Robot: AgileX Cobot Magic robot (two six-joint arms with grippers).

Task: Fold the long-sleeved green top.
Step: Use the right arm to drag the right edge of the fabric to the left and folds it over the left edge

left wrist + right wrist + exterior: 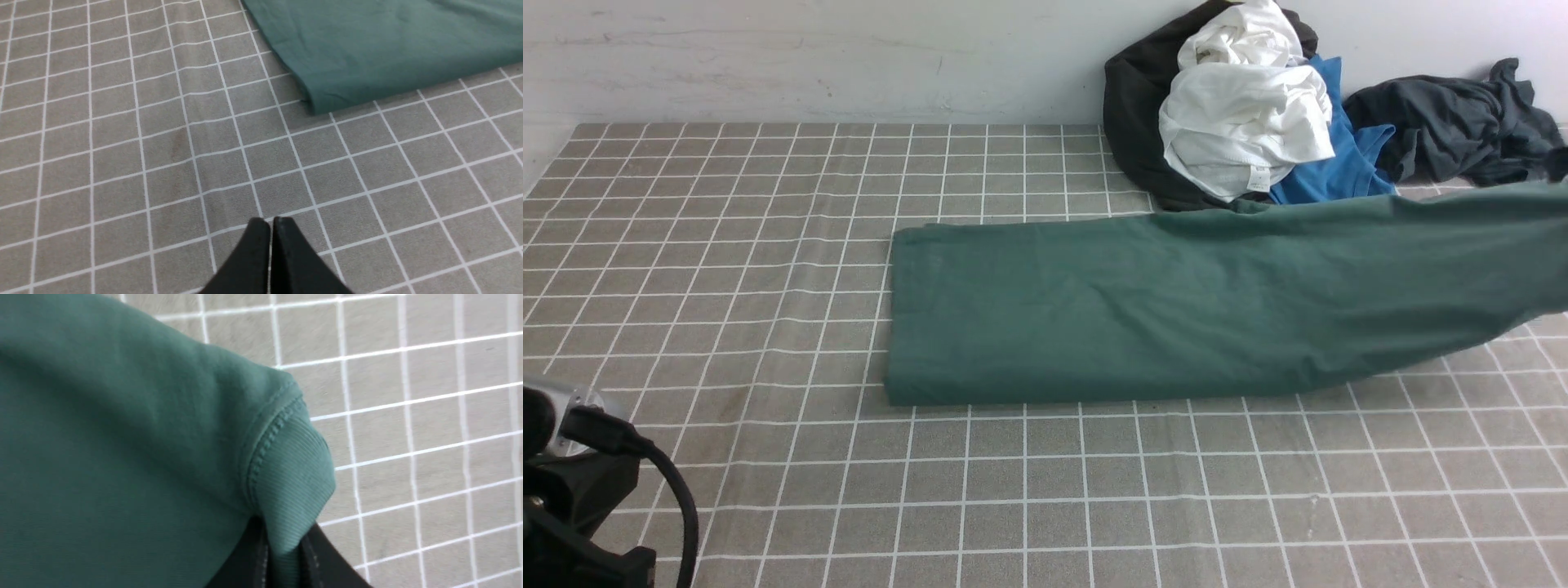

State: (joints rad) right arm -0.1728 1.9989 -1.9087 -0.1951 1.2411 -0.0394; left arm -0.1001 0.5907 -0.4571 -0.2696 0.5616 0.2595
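The green long-sleeved top (1143,310) lies folded into a long band across the checked tablecloth (727,269); its right end rises off the cloth toward the frame's right edge. In the right wrist view my right gripper (282,555) is shut on the top's ribbed hem (296,473), the fabric (122,457) pinched between the two black fingers. My right gripper itself is outside the front view. My left gripper (270,223) is shut with nothing in it, hovering over bare cloth short of the top's near left corner (316,104). Part of the left arm (572,490) shows at the lower left.
A heap of clothes sits at the back right against the wall: a white garment (1245,122), a black one (1135,114), a bright blue T-shirt (1339,163) and a dark grey garment (1454,126). The tablecloth has low ridges left of the top.
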